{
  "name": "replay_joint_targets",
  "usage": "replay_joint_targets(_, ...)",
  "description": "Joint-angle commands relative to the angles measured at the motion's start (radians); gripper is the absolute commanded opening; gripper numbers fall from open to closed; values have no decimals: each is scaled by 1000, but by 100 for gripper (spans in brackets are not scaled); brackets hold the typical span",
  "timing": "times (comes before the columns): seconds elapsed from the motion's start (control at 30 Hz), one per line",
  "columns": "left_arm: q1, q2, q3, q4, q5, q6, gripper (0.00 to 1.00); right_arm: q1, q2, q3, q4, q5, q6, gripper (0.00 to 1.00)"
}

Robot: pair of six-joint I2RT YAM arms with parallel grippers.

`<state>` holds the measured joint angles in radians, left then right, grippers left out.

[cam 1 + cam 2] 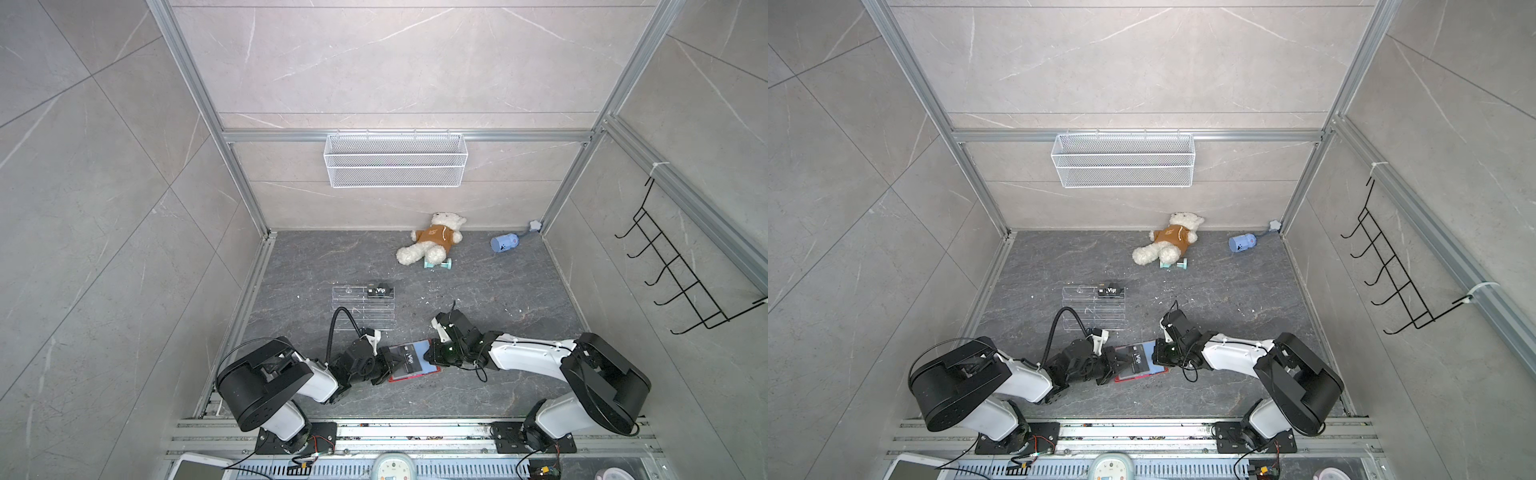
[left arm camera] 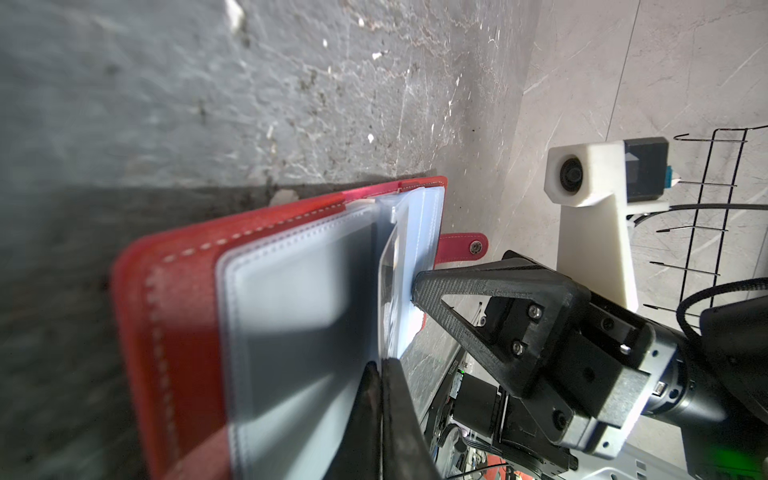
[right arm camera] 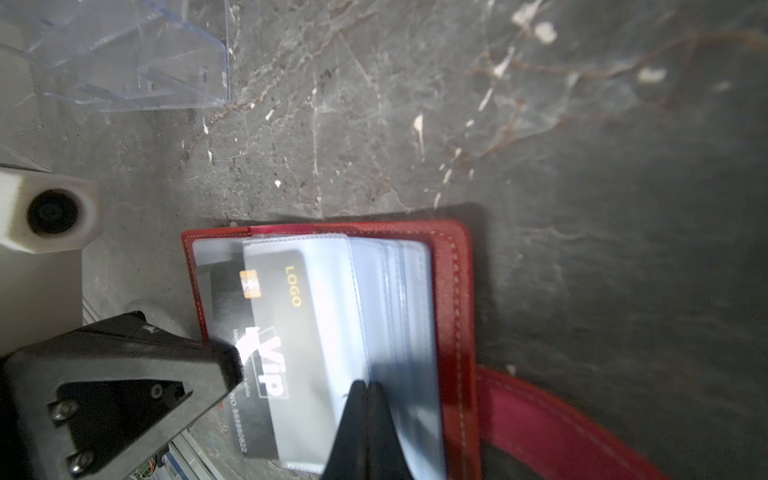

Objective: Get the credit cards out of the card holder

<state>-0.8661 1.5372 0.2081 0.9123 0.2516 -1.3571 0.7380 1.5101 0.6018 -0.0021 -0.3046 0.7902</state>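
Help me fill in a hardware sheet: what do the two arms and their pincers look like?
The left arm and right arm pair white link shells with bulky black rounded joint housings. The left pincer and right pincer have black triangular open-frame fingers. White camera mounts sit at the wrists; a black cable loops above the left one.

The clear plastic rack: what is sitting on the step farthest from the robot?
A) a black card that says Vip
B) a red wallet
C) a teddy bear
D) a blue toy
A. A black Vip card rests on the far step of the clear rack. The teddy bear and the blue toy lie farther back on the floor.
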Motion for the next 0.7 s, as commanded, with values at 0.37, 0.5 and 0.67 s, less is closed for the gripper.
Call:
replay_joint_targets(0.37,-4,77,29,7,-17,-2,24,-1,18,-24,-30,-2,3,0)
replay_joint_targets(0.5,-5,112,39,40,-12,-8,17,-1,16,-26,-31,-1,3,0)
replay_joint_targets(0.67,-4,81,18,30,-39,-10,5,-1,5,-29,-34,2,3,0)
